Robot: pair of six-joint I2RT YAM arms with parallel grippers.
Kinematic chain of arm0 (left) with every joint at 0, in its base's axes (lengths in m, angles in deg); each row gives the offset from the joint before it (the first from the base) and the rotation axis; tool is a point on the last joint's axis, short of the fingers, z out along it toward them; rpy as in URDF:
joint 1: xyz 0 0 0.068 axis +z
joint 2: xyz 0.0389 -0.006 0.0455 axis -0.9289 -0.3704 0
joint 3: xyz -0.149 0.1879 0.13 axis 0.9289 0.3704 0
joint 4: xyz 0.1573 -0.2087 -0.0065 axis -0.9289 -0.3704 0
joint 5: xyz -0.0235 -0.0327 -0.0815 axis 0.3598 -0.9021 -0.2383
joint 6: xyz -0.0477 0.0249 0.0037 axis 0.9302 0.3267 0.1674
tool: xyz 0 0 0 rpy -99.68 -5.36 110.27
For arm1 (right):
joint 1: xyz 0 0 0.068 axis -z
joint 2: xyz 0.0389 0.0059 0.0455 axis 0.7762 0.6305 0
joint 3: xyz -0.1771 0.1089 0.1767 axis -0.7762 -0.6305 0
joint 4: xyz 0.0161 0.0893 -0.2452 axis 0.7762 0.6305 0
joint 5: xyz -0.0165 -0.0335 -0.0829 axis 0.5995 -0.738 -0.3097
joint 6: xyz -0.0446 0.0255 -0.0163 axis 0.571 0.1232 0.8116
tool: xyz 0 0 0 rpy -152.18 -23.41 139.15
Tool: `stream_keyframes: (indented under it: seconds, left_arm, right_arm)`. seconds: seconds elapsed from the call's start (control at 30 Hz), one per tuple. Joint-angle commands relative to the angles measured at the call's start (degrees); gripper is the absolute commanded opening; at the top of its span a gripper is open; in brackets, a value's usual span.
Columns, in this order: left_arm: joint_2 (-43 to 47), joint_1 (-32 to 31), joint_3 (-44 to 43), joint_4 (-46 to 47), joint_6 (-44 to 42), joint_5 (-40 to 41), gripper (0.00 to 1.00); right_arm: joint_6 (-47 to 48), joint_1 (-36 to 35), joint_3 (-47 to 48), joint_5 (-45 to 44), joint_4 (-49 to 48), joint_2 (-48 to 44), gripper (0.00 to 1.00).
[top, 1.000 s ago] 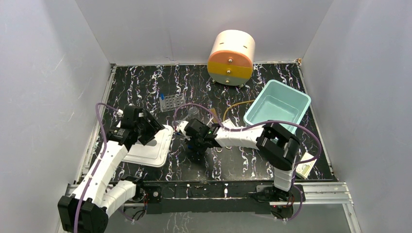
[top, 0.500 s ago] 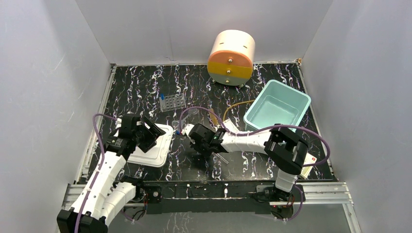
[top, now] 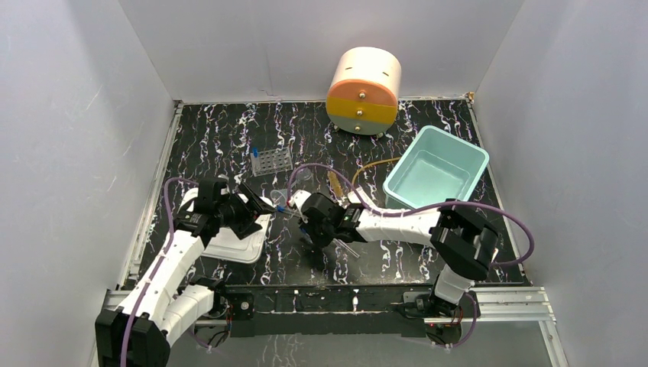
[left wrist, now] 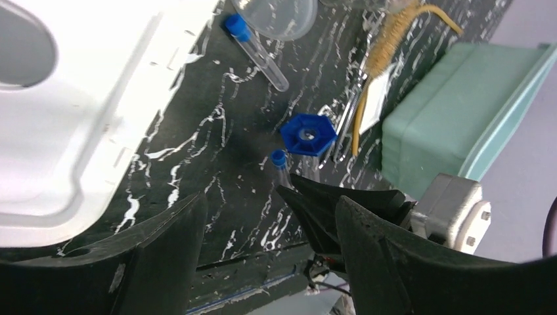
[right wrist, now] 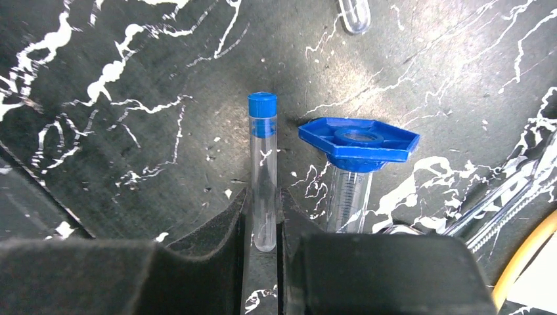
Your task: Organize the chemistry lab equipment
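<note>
While your right gripper [right wrist: 263, 230] pinches the blue-capped tube [right wrist: 264, 170] lengthwise, the clear grid rack [top: 273, 160] lies toward the back, just left of centre; your left gripper [left wrist: 268, 210] gapes empty.

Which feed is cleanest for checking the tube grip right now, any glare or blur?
Right wrist: blue-capped tube sharp between the jaws, soft glare patch on the table behind it. Left wrist: white tray washes out, its own jaws dark and blurred. Top external: evenly lit, tube too small.
</note>
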Motion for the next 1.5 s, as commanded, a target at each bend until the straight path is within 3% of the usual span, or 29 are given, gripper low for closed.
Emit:
stream_keyframes:
  seconds: [0.0,0.13,0.3,0.4,0.47,0.67,0.83,1.3,1.47]
  left_arm:
    - [-0.74,0.32,1.62,5.9,-1.73,-10.23,0.69]
    - [-1.31,0.27,4.2,9.83,-0.95,-14.92,0.68]
    - [-1.82,0.23,7.09,18.16,4.04,-20.12,0.55]
    - [-0.81,0.18,8.45,22.39,6.01,-21.57,0.55]
    - [0.58,0.19,9.35,24.41,7.35,-21.31,0.58]
    - [2.54,0.2,11.64,25.7,8.98,-16.76,0.52]
    - [1.99,0.18,12.42,32.45,9.46,-18.54,0.42]
    - [-0.18,0.18,10.44,29.93,2.42,-19.78,0.19]
    - [-0.34,0.18,10.59,31.73,3.57,-20.89,0.03]
  right_arm:
    - [-2.67,-0.27,0.77,0.74,-4.99,-4.87,0.22]
    - [-4.27,-0.13,0.41,-0.32,-8.78,-7.14,0.22]
    - [-5.88,0.09,0.72,0.42,-11.59,-7.87,0.22]
    - [-6.52,0.17,1.86,1.08,-13.28,-7.72,0.22]
    - [-6.59,0.21,2.7,1.64,-13.8,-7.4,0.22]
    - [-7.39,0.48,3.41,3.08,-14.79,-7.99,0.22]
    - [-8.37,0.79,3.54,4.63,-15.14,-8.12,0.22]
    - [-8.78,0.98,4.18,4.99,-14.77,-6.77,0.22]
    - [-8.78,0.97,4.38,5.29,-14.76,-6.25,0.22]
